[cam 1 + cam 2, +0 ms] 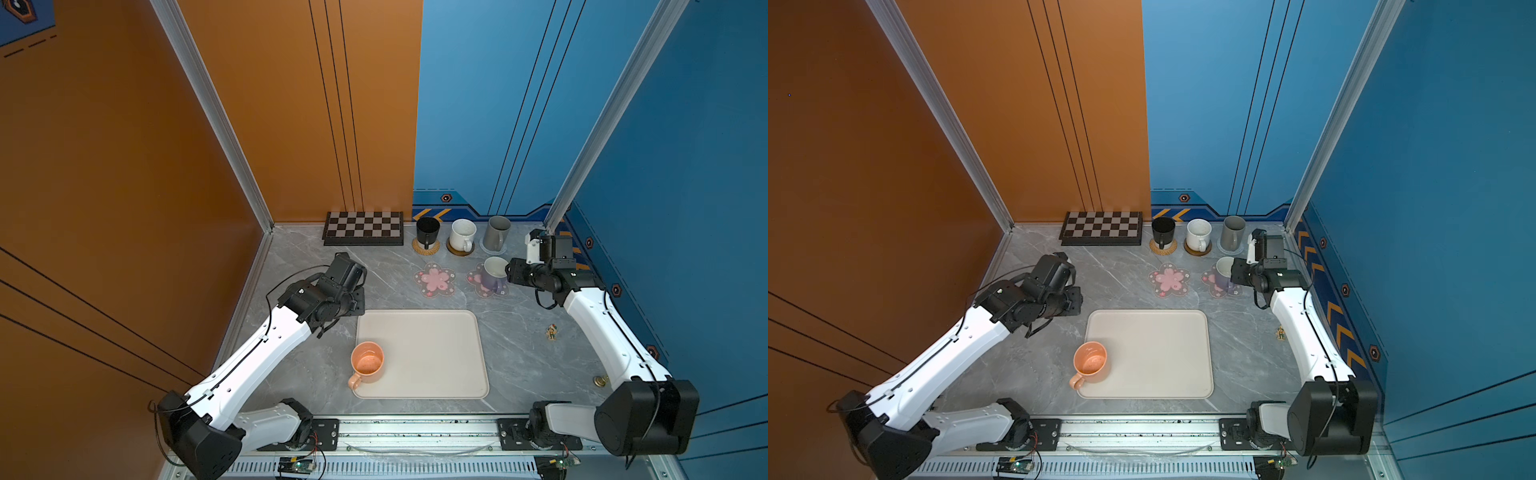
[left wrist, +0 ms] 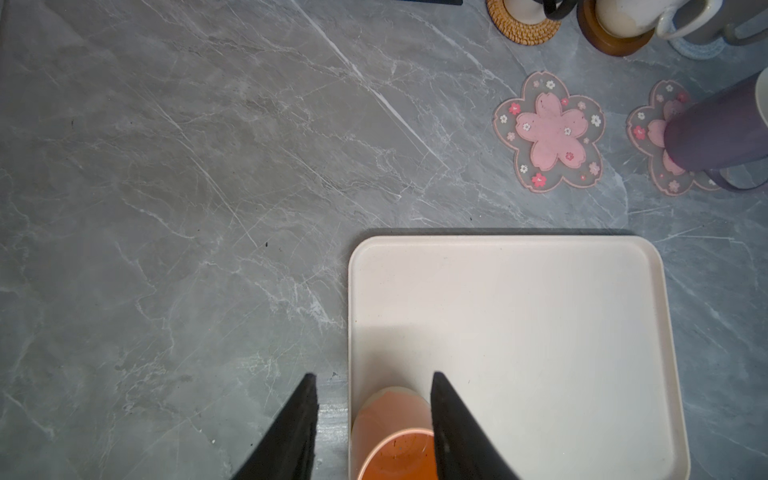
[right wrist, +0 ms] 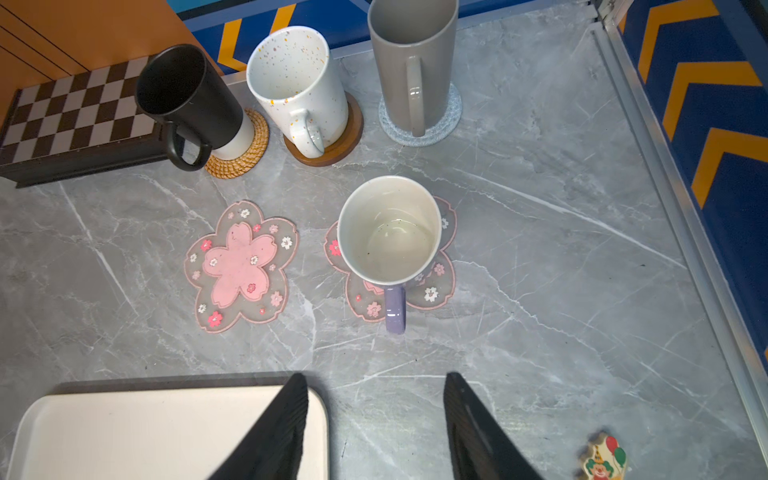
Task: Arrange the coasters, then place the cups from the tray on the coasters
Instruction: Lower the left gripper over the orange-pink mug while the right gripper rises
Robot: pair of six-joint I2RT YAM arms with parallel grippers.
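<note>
1. The left jaws are parted and empty, raised above the grey marble worktop [image 2: 166, 166]. Through the gap between them, lower down and untouched, the peach-orange handled mug [image 2: 392, 436] stands upright in a corner of the cream-beige rounded-corner tray [image 2: 519, 332].
2. It is the only mug on the tray, so I judge these jaws are spread to take it by its wall.
3. The right jaws are also parted and grip nothing. Straight ahead of them the lavender mug with a white inside [image 3: 388, 230] stands free on a pink cherry-blossom-shaped coaster [image 3: 432, 291]. Its handle points back toward the jaws, the side a grasp would most likely come from.
4. Just beside that mug and off the right jaws' line, a second pink cherry-blossom-shaped coaster [image 3: 241, 266] lies bare. It is the one free place, so probably the peach mug's.
5. Further ahead of the right jaws is a row of three:
   - the black mug [image 3: 187, 95] on the round woven tan rattan coaster [image 3: 249, 153]
   - the white speckled mug [image 3: 299, 83] on the round dark brown wooden coaster [image 3: 345, 141]
   - the tall grey mug [image 3: 411, 62] on the round grey-blue woven coaster [image 3: 440, 124]
6. The black-and-white chessboard [image 3: 79, 112] lies next to the black mug and carries nothing.
</note>
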